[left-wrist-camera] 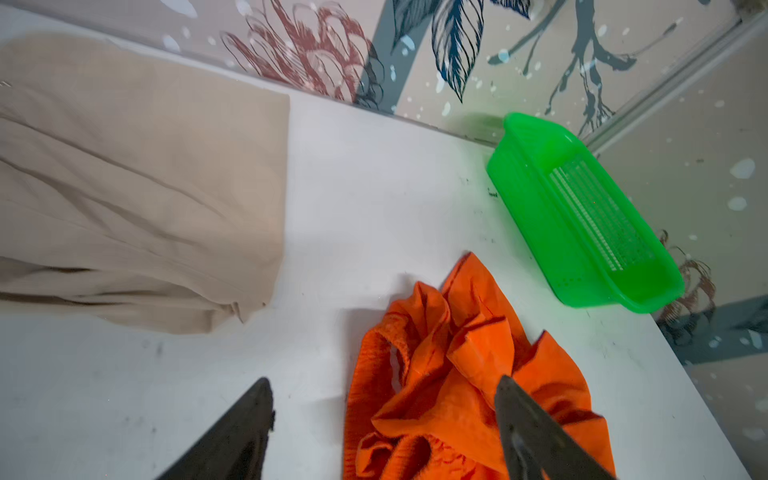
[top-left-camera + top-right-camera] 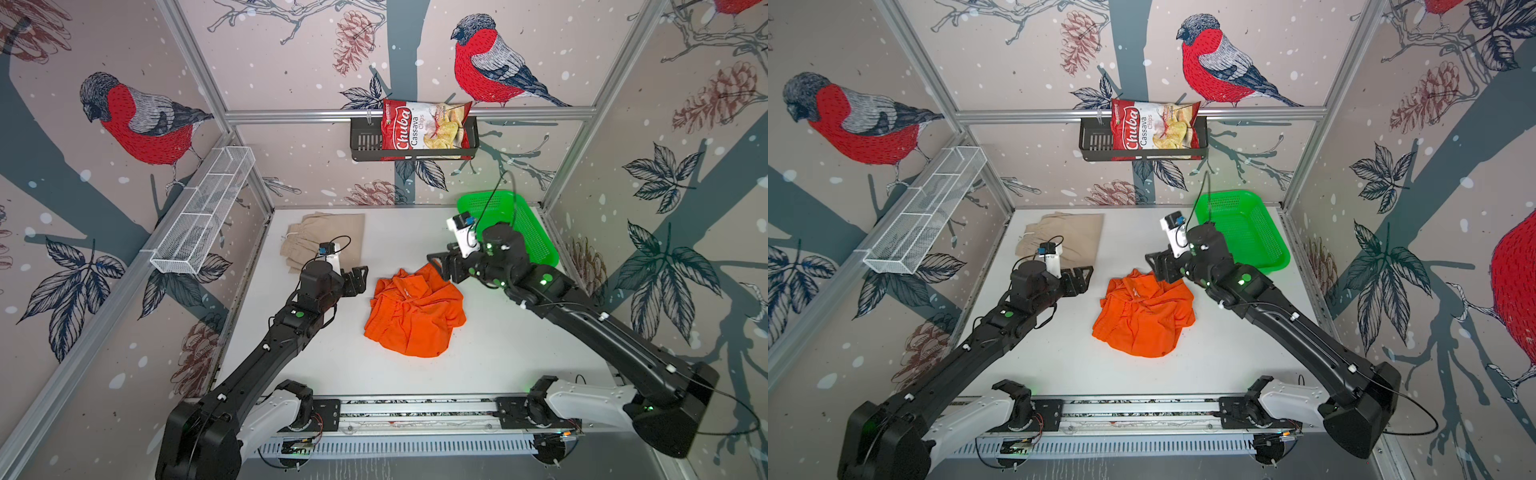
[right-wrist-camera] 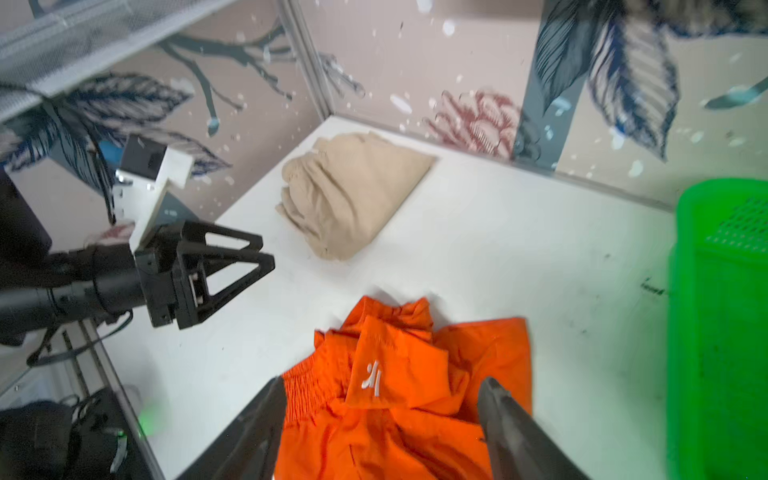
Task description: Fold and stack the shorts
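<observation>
Robot lab cell: aluminium frame (image 2: 291, 115), bird-print panels (image 2: 291, 62), white tabletop (image 2: 519, 353), left arm (image 2: 266, 345), right arm (image 2: 602, 328) on rail (image 2: 415, 409)

On the table (image 2: 498, 365) we find the far shorts (image 2: 328, 232) in the back left corner, the basket (image 2: 536, 245) in the back right corner, and the middle shorts (image 2: 415, 316) at the centre. The left gripper (image 2: 362, 279) hangs just left of the middle shorts, the right gripper (image 2: 436, 266) above their back right edge. On the back wall, a chip bag (image 2: 424, 126) sits in a rack (image 2: 365, 141).
</observation>
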Controlling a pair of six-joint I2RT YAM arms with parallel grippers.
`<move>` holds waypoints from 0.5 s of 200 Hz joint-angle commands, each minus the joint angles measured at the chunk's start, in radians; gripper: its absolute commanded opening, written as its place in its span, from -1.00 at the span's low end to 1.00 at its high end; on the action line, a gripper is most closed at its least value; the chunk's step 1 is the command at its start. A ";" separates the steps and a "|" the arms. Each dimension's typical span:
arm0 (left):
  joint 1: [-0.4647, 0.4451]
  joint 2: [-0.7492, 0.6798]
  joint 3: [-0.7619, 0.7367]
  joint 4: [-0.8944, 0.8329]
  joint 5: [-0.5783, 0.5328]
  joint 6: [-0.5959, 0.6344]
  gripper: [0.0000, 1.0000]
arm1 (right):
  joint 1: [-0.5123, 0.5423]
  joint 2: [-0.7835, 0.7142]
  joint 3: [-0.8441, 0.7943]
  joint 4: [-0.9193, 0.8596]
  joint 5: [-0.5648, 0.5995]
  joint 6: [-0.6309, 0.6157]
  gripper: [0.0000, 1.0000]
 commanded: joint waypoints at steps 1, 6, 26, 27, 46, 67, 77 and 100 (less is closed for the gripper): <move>-0.001 0.026 -0.051 0.115 0.171 -0.060 0.64 | 0.085 0.022 -0.078 -0.024 0.074 0.063 0.48; -0.001 0.037 -0.063 0.129 0.194 -0.074 0.63 | 0.102 0.032 -0.096 -0.017 0.074 0.082 0.49; -0.001 0.090 -0.104 0.168 0.272 -0.110 0.59 | 0.120 0.087 -0.166 0.007 0.036 0.175 0.52; -0.001 0.092 -0.106 0.169 0.275 -0.111 0.59 | 0.120 0.090 -0.169 0.009 0.034 0.178 0.52; -0.002 0.125 -0.166 0.240 0.355 -0.128 0.56 | 0.120 0.131 -0.247 0.070 0.010 0.254 0.53; -0.004 0.162 -0.218 0.307 0.387 -0.126 0.56 | 0.114 0.164 -0.313 0.119 -0.006 0.293 0.53; -0.004 0.178 -0.230 0.321 0.377 -0.127 0.55 | 0.106 0.176 -0.331 0.128 -0.009 0.309 0.53; -0.008 0.219 -0.250 0.371 0.388 -0.137 0.55 | 0.086 0.189 -0.370 0.161 -0.037 0.336 0.53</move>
